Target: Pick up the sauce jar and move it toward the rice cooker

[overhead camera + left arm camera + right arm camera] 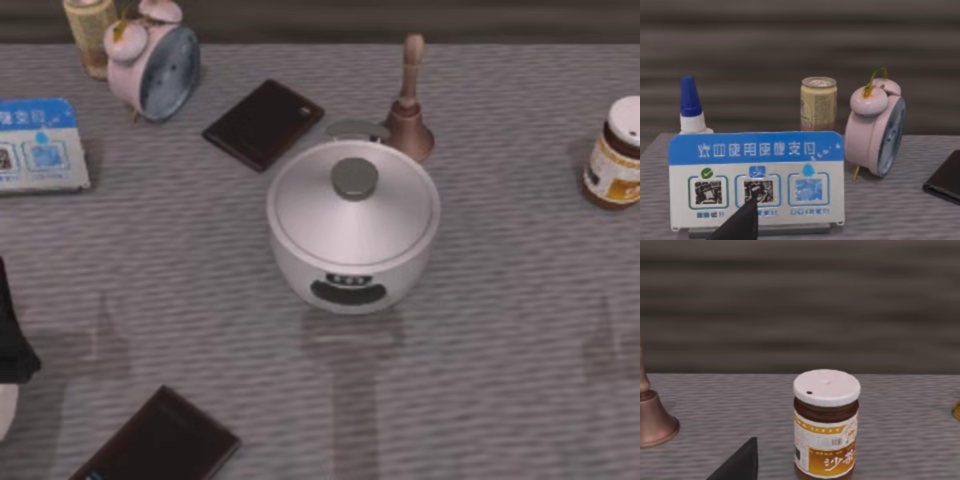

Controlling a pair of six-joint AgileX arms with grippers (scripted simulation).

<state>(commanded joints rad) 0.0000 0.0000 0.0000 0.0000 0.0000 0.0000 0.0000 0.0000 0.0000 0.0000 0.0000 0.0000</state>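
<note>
Standing upright at the table's right edge, sauce jar is sitting well apart from the rice cooker at centre. Jaw state of both grippers: cannot tell.

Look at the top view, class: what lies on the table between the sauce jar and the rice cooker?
Nothing: in the top view, only bare grey table separates the sauce jar at the right edge from the rice cooker in the middle. The bell stands behind the rice cooker.

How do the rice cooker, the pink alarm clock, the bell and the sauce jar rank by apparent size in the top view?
1. rice cooker, clearly largest
2. pink alarm clock
3. bell and sauce jar: look alike, and the jar is cut off at the edge, so unranked
</note>
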